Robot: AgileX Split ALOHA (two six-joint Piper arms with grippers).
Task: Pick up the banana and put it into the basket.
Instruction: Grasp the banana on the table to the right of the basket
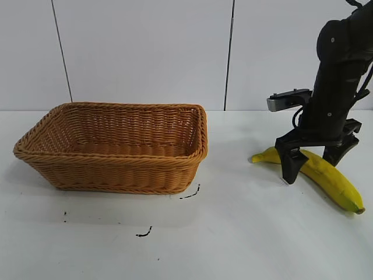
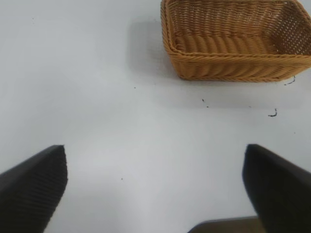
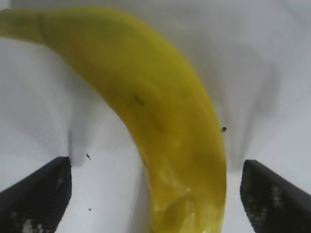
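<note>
Banana, curved yellow, lies right of tan wicker basket; right gripper straddles it, fingers apart, untouched per wrist view; left gripper likewise spread.

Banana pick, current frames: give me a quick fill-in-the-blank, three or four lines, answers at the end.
1. The banana lies on the ____, not in the basket.
2. The right gripper straddles the banana with its fingers ____.
3. The basket holds ____.
4. The left gripper, open, hovers over bare table with the ____ farther off in its wrist view.

Answers: table; open; nothing; basket
</note>
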